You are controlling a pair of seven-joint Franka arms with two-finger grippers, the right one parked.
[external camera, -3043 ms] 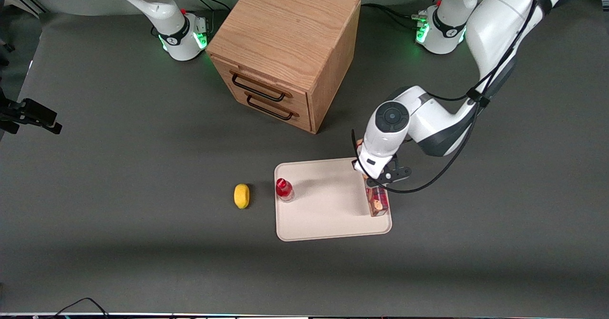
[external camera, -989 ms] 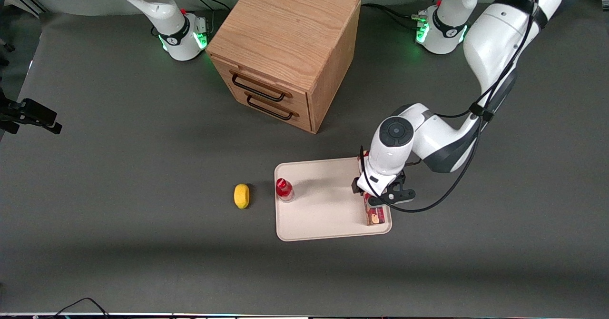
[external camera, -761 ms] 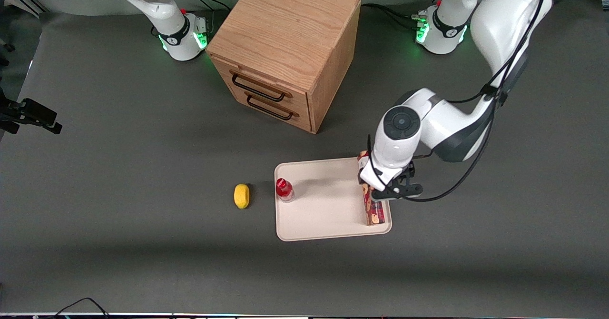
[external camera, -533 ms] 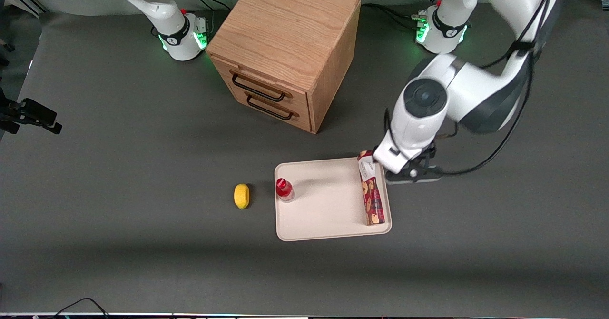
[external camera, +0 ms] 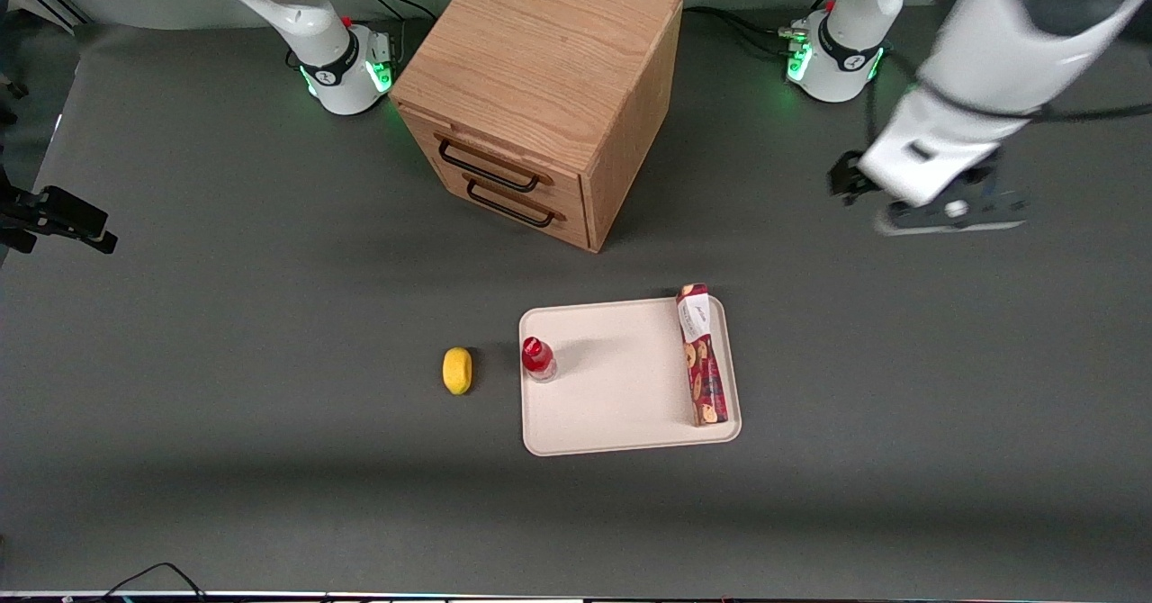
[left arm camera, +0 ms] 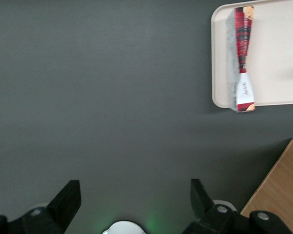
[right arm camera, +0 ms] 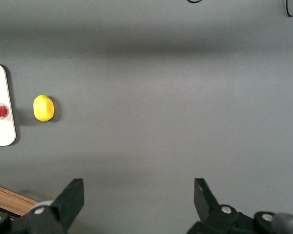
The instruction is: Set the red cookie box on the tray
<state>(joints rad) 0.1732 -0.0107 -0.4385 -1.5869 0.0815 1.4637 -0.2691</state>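
While the tool (external camera: 936,211) hangs raised above bare worktop (external camera: 225,315) toward the working arm's end, its fingers (left arm camera: 68,202) stand spread wide apart with nothing between them. The tray (external camera: 612,405) lies nearer to the front camera than the tool and well apart from it, toward the middle of the worktop. The red cookie box (external camera: 702,360) rests in the tray, flat on its long side, along the tray edge that is closest to the tool. Its white-labelled end points toward the tool's part of the worktop and sits at, or slightly over, the tray rim; whether it overhangs cannot be judged with certainty. A small red-capped bottle (external camera: 538,358) stands upright in the same tray, at the edge farthest from the tool, well apart from the box. A yellow lemon-like item (external camera: 457,370) lies on the worktop just outside that edge, not in the tray. A wooden drawer cabinet (external camera: 540,90) stands between the two arm bases, both drawers shut, farther from the front camera than the tray.
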